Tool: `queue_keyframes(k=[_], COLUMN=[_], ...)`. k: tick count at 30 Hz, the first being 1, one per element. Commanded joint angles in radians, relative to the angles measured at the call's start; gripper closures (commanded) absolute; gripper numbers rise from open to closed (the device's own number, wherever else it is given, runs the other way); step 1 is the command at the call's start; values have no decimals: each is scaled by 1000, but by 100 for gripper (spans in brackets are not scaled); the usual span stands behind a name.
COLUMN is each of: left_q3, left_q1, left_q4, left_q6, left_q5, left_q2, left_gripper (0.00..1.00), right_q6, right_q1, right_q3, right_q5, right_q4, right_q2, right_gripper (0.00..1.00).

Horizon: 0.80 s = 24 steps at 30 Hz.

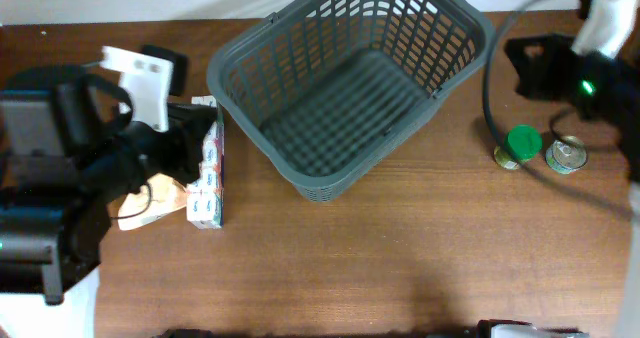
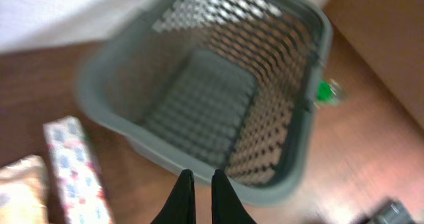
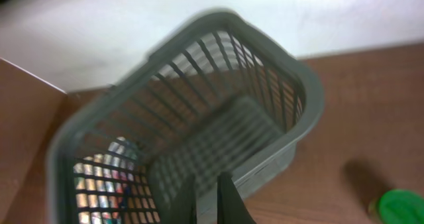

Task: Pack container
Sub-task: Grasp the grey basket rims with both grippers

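Note:
The container, a large dark grey lattice basket (image 1: 350,88), stands empty at the back middle of the table. It also shows in the left wrist view (image 2: 199,85) and the right wrist view (image 3: 199,124). My left gripper (image 1: 195,138) hovers left of the basket, above a long patterned carton (image 1: 208,173); its fingers (image 2: 199,184) are together and empty. My right gripper (image 1: 515,53) hovers just right of the basket; its fingers (image 3: 211,194) are together and empty. A green-lidded jar (image 1: 521,143) and a small tin can (image 1: 566,156) stand right of the basket.
A tan packet (image 1: 150,203) lies beside the carton, which also shows in the left wrist view (image 2: 73,164). The white piece at the back left is part of my left gripper. A black cable (image 1: 490,98) curves between basket and jar. The green lid shows in the right wrist view (image 3: 401,207).

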Motion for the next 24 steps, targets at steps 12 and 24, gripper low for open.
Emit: queue_keyframes(k=[12, 24], left_q3=[-9, -77], left_q1=[-386, -726], left_q4=[-163, -164], left_q6=[-79, -248], left_q5=[-103, -333], left_q2=[77, 219], left_gripper=[98, 98], right_q6=[21, 128], right_q1=[26, 84], right_q3=[25, 25], right_q5=[-8, 88], right_q4=[74, 120], right_q2=[171, 284], right_gripper=[96, 96])
